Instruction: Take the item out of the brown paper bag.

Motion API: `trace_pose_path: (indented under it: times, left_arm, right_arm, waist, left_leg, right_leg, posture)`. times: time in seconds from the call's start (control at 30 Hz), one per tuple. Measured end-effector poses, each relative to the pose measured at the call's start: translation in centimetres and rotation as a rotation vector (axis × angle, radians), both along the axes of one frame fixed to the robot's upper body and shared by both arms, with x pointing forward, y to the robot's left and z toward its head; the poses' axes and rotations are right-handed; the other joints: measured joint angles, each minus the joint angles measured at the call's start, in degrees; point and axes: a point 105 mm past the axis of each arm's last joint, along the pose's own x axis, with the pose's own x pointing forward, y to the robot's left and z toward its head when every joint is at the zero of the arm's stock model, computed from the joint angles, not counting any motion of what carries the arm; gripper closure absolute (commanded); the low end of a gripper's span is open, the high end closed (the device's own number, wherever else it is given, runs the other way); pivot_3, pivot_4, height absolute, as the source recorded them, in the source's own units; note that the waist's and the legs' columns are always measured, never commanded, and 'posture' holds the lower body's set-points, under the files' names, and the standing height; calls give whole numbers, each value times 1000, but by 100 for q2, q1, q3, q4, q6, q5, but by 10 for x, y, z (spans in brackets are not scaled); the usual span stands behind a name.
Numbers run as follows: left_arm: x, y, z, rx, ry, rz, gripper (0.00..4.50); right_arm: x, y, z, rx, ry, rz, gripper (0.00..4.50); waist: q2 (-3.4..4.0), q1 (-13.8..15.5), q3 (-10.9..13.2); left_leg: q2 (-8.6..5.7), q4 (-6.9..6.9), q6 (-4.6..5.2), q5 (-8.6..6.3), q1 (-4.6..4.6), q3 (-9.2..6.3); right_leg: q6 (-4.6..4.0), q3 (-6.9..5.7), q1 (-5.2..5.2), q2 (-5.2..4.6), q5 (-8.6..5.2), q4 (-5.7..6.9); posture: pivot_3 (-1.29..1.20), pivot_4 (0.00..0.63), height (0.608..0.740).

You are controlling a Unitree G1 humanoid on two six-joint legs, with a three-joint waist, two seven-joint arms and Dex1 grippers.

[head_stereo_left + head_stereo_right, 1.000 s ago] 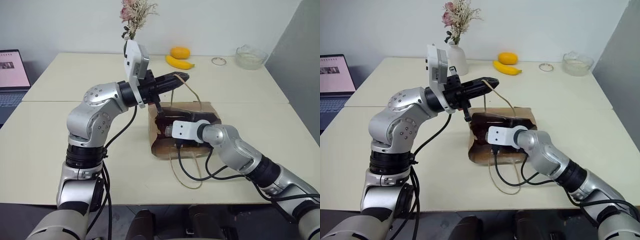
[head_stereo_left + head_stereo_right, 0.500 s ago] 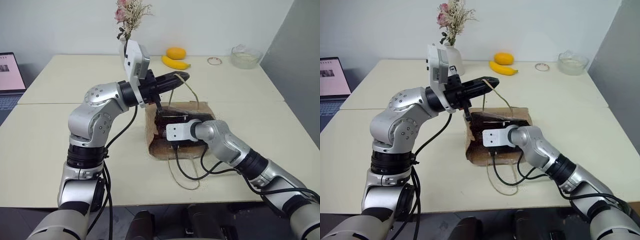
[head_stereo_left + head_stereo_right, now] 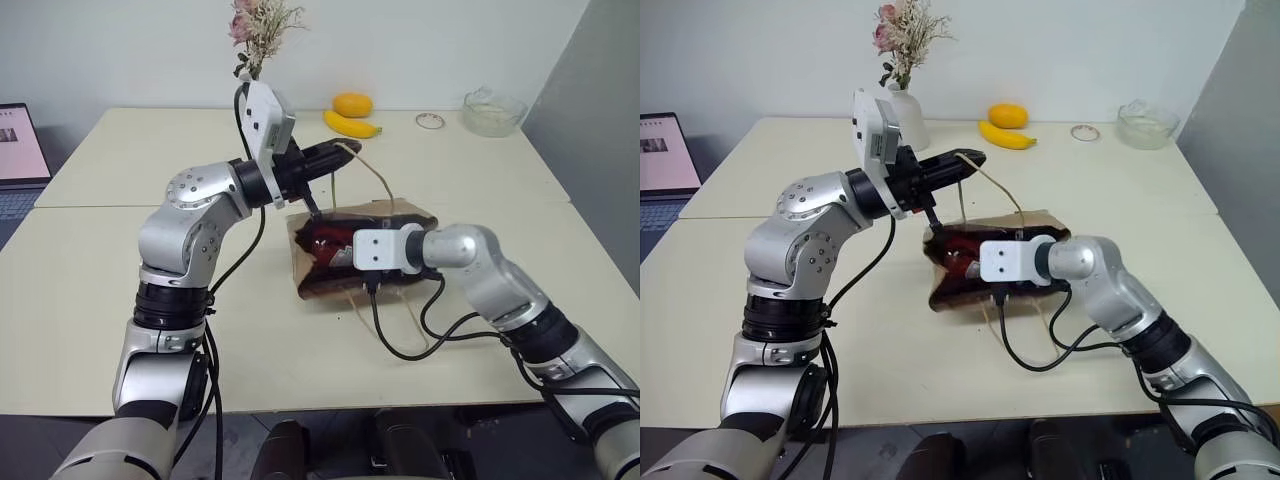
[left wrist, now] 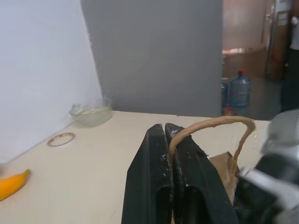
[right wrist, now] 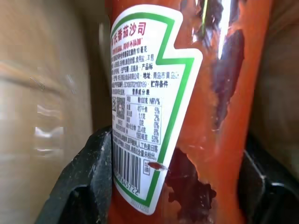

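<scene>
Bottle (image 5: 187, 121) sits clamped between my right gripper's (image 5: 173, 186) fingers, inside the bag (image 3: 400, 215) on its side. My left gripper (image 4: 170, 135) pinches a handle (image 4: 210, 123). Grasp done; pulling it out remains.

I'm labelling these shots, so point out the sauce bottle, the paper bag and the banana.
sauce bottle (image 5: 154, 116): right wrist view, its white label.
paper bag (image 3: 312, 288): left eye view, front wall.
banana (image 3: 1006, 137): right eye view, its middle.
</scene>
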Motion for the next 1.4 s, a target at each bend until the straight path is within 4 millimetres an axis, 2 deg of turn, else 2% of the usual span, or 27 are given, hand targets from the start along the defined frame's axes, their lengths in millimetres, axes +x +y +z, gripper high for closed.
trace_pose_path:
  times: [0.07,0.17,0.23,0.4,0.53,0.63,0.7,0.77,0.83,0.9,1.0,1.1,1.23,1.33,1.4]
  left_arm:
    - [5,3,-2,5,0,26,4500]
    - [8,3,-2,3,-3,46,4500]
    - [12,5,-4,7,9,61,4500]
    - [18,7,-12,31,32,90,4500]
    - [18,7,-13,37,33,94,4500]
    - [19,7,-13,40,32,96,4500]
    - [19,7,-14,44,32,96,4500]
    - [19,6,-14,49,30,98,4500]
    - [19,7,-14,53,28,101,4500]
    - [19,8,-14,56,26,105,4500]
    - [19,5,-12,53,19,97,4500]
    - [19,4,-10,49,8,93,4500]
    - [18,4,-10,48,7,92,4500]
    - [18,4,-10,48,6,93,4500]
    - [18,4,-10,48,6,94,4500]
  right_arm:
    - [-14,1,14,70,42,68,1708]
    - [-28,-1,17,108,122,132,1718]
    - [-36,-3,26,179,177,167,1718]
    - [-45,-11,77,413,237,207,1718]
    - [-44,-23,106,540,241,184,1718]
    - [-36,-35,125,636,219,124,1718]
    - [-23,-52,139,690,153,31,1718]
    - [-2,-82,142,660,39,-128,1718]
    - [24,-122,125,530,-75,-339,1719]
    - [44,-150,94,395,-85,-484,1719]
    - [63,-170,46,181,-87,-582,1721]
    - [73,-183,13,7,-106,-611,1721]
    - [72,-191,-26,-158,-89,-574,1721]
    - [67,-194,-47,-227,-62,-545,1721]
    - [66,-197,-54,-250,-54,-538,1721]
  waist:
    - [0,0,0]
    - [1,-1,1]
    - [1,1,2]
    - [3,1,3]
    - [3,8,3]
    - [4,8,3]
    - [4,10,3]
    - [4,31,3]
    - [3,71,3]
    - [2,85,4]
    - [5,45,6]
    - [13,4,10]
    - [17,-4,13]
    - [18,-4,14]
    - [18,-4,15]
  left_leg:
    - [0,0,0,0,0,1]
    - [-3,0,0,0,0,2]
    - [-2,1,0,0,-1,2]
    - [1,0,0,0,0,0]
    - [0,-1,0,0,0,2]
    - [-2,-1,1,0,-2,5]
    - [-4,-1,1,0,-2,5]
    - [-10,-1,1,-1,-3,10]
    - [-13,-1,2,-1,-6,24]
    - [-12,-3,2,-1,-8,40]
    - [-6,-5,2,-1,-13,58]
    - [-1,-10,2,-1,-14,60]
    - [0,-13,1,-1,-14,59]
    - [-2,-11,1,0,-14,59]
    - [-4,-8,1,0,-14,58]
  right_leg:
    - [0,0,0,-1,0,-1]
    - [0,1,2,-4,0,-1]
    - [0,1,1,-4,0,1]
    - [-1,0,0,-7,1,4]
    - [-1,1,0,-13,0,1]
    - [-1,3,-1,-19,1,1]
    - [0,2,0,-19,0,1]
    - [1,-1,2,-14,0,-6]
    - [1,1,3,-14,0,-14]
    - [2,9,0,-14,1,-18]
    - [3,21,-14,-12,1,-15]
    - [2,22,-19,-11,1,-13]
    - [1,19,-19,-5,1,-13]
    - [2,21,-18,-3,1,-13]
    - [3,25,-18,-5,2,-13]
  posture:
    - [0,150,740]
    - [0,150,740]
    - [0,150,740]
    - [0,150,740]
    - [0,150,740]
    - [0,150,740]
    - [0,150,740]
    - [0,150,740]
    - [0,150,740]
    - [0,150,740]
    - [0,150,740]
    - [0,150,740]
    - [0,150,740]
    - [0,150,740]
    - [0,150,740]
